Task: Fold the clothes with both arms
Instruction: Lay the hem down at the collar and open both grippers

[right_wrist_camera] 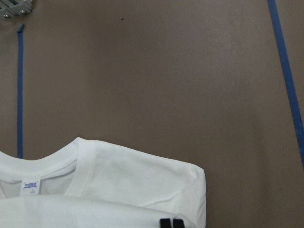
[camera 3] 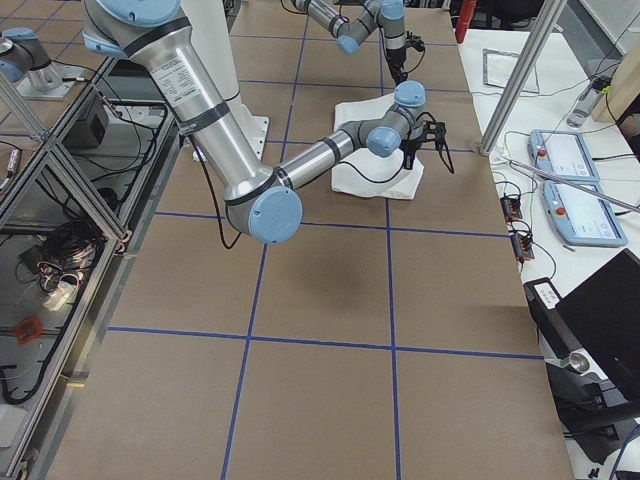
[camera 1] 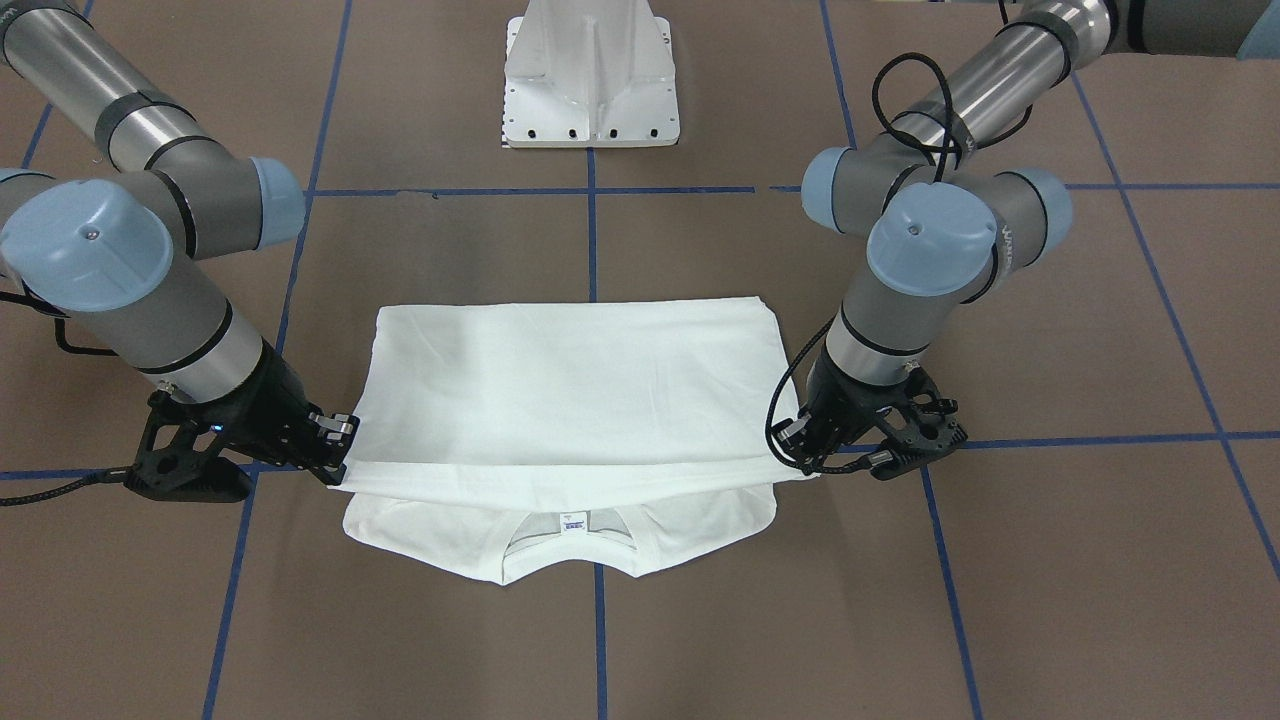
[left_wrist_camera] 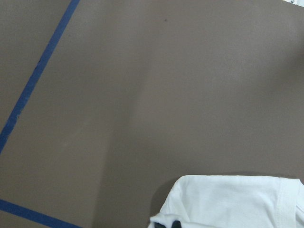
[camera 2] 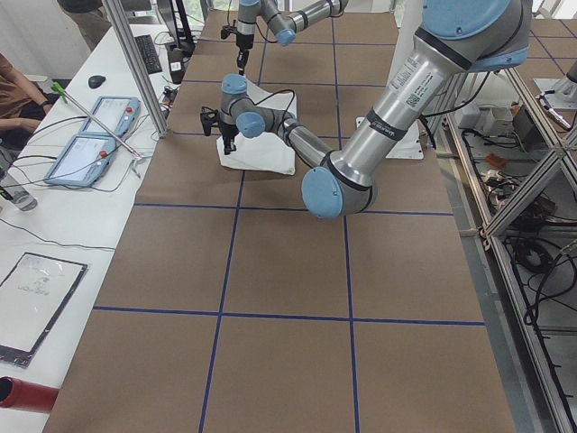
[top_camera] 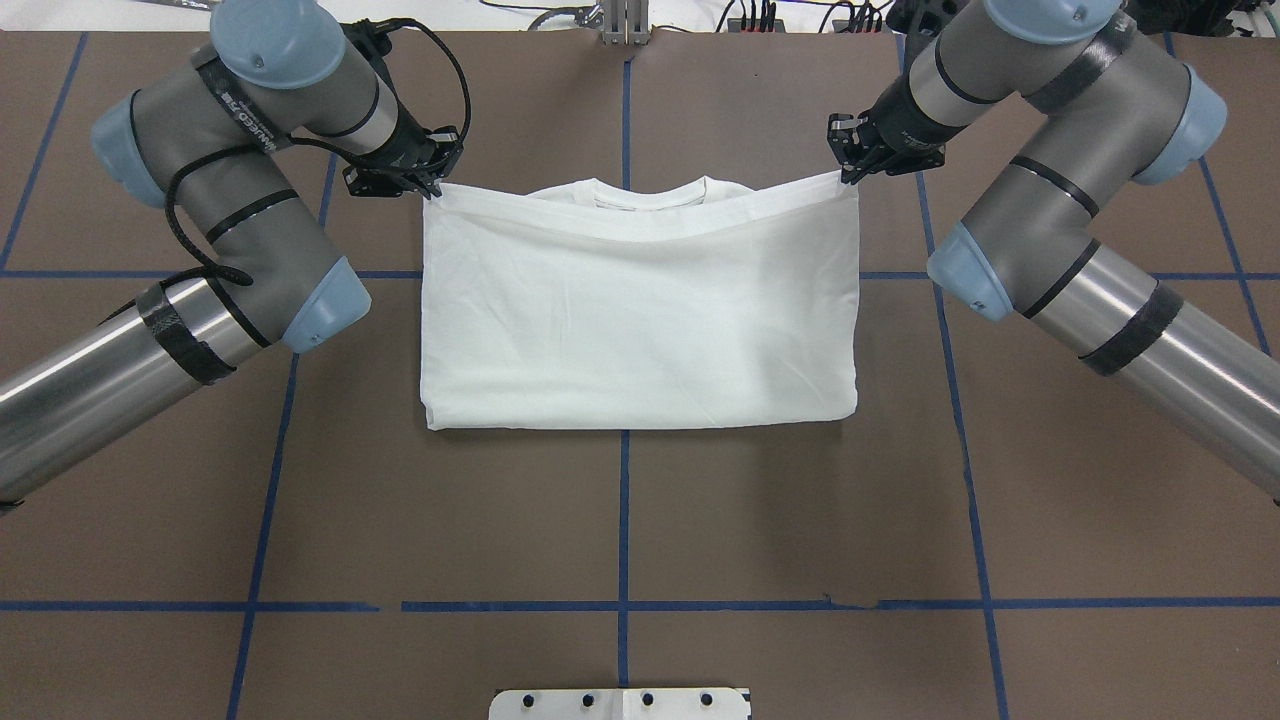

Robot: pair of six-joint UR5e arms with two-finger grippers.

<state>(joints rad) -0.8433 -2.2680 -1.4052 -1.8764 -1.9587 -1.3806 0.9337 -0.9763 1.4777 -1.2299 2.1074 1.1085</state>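
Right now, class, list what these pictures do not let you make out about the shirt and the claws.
T-shirt sleeves: hidden under the folded layers, all views.
Label wording: too small, right wrist view.
Left claw: mostly cut off by the bottom edge, left wrist view.
Pedestal base: cut off, overhead view's bottom edge.

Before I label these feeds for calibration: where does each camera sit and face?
Front-facing: across the table, facing the robot, down on the T-shirt; left arm on view's right.
Overhead: behind the robot, forward and down; left gripper, right gripper.
Exterior left: table end, along it; left arm nearest.
Exterior right: opposite end; right arm nearest.
Left wrist: down on a shirt corner; own fingertips.
Right wrist: down on the collar; own fingertips.
Shared: front-facing and overhead show both grippers holding the shirt.
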